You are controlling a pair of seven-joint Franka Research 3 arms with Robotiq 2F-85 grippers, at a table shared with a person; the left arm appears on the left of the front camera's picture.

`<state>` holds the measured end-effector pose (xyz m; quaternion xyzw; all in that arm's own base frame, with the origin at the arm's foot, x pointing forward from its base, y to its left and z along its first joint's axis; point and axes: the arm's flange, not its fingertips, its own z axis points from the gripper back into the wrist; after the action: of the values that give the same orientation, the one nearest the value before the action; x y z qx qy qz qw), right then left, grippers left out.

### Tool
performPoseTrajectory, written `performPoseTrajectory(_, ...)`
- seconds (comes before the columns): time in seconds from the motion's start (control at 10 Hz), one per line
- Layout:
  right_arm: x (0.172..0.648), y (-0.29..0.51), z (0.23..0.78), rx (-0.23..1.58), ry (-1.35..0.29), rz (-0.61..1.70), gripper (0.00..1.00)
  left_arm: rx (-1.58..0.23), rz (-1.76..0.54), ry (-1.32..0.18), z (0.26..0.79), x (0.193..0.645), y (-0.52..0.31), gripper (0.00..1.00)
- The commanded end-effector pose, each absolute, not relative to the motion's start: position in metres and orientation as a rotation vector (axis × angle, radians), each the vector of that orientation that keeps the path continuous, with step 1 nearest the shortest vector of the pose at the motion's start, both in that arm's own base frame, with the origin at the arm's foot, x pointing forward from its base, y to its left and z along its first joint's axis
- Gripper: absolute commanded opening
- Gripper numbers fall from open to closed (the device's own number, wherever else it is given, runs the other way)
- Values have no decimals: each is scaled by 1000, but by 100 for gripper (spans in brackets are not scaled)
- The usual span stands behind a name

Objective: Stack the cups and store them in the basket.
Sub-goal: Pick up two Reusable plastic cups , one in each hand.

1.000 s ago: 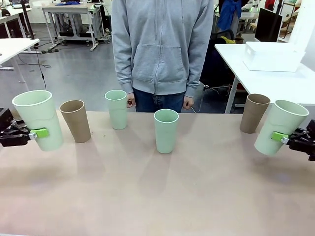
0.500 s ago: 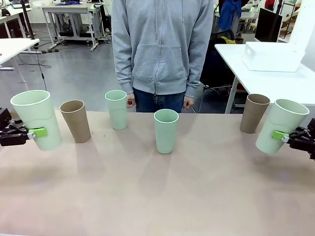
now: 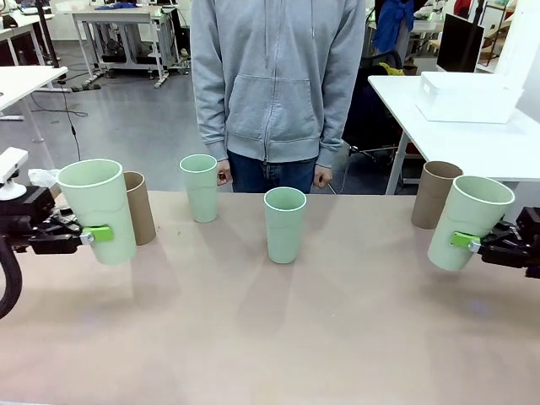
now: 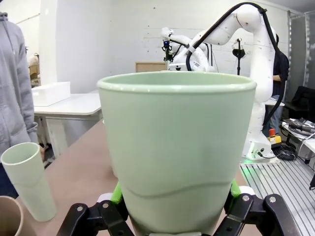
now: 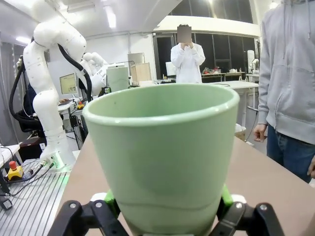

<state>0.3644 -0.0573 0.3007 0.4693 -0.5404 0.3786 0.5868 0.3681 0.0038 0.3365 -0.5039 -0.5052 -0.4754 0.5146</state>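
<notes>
Left gripper (image 3: 99, 233) clamps a raised mint cup (image 3: 95, 207) before a tan cup (image 3: 142, 211). Right gripper (image 3: 462, 240) clamps a tilted mint cup (image 3: 469, 218). 2 more stand mid-table: centre cup (image 3: 284, 226), far cup (image 3: 201, 190). White bin (image 3: 468, 97), possibly the basket, on far-right table (image 3: 506, 145).

Brightness: bright and even in all three views, no dim corners.
Source: overhead; ceiling strip lights (image 5: 110, 17) glow at 11 o'clock in the right wrist view.
Shadows: soft, pale patches on the table (image 3: 270, 337), falling toward 6 o'clock.
Glare: only a mild sheen on the rims of the left arm's cup (image 4: 177, 147) and the right arm's cup (image 5: 165, 152).
Focus: front view crisp, no motion blur; wrist backgrounds slightly soft.
Distortion: the wide-angle wrist lenses make the near cups loom large.
</notes>
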Motion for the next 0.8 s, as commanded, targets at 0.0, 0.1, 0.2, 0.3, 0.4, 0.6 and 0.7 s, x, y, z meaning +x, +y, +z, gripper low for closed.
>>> performPoseTrajectory(0.0, 333, -17, 307, 1043, -1252, 883, 86, -1206, -1146, -1219, 331, 348, -21, 85)
performPoseTrajectory(0.1, 335, -11, 307, 1039, -1239, 888, 86, -1219, -1143, -1211, 326, 343, -28, 85)
performPoseTrajectory(0.2, 338, -5, 307, 1036, -1231, 893, 86, -1231, -1141, -1210, 322, 338, -33, 85)
performPoseTrajectory(0.3, 339, 2, 308, 1031, -1225, 901, 86, -1240, -1141, -1218, 321, 334, -36, 85)
performPoseTrajectory(0.4, 342, 10, 306, 1031, -1214, 906, 86, -1252, -1135, -1226, 320, 331, -37, 85)
performPoseTrajectory(0.6, 346, 16, 304, 1028, -1208, 903, 86, -1253, -1125, -1219, 319, 330, -37, 85)
performPoseTrajectory(0.7, 345, 18, 302, 1026, -1201, 902, 86, -1251, -1124, -1209, 317, 329, -37, 85)
